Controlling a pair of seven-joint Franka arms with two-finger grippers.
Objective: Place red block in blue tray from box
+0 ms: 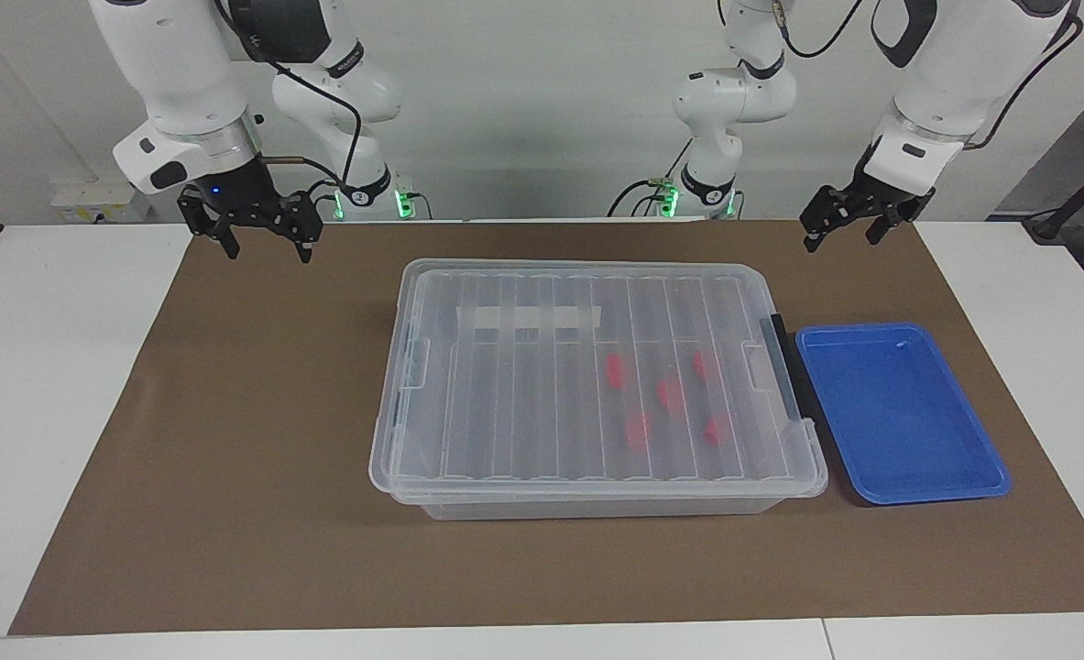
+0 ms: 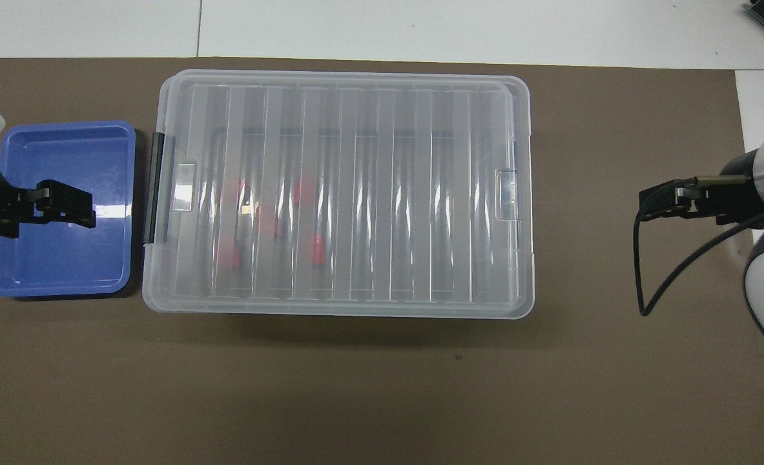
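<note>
the box, clear with its ribbed lid on, holds what look like five red blocks; the blue tray lies just beside its black-latched end.

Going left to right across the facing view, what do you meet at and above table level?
Right gripper held over the brown mat → clear box, lid on → red blocks inside it → blue tray, with the left gripper raised above it.
</note>
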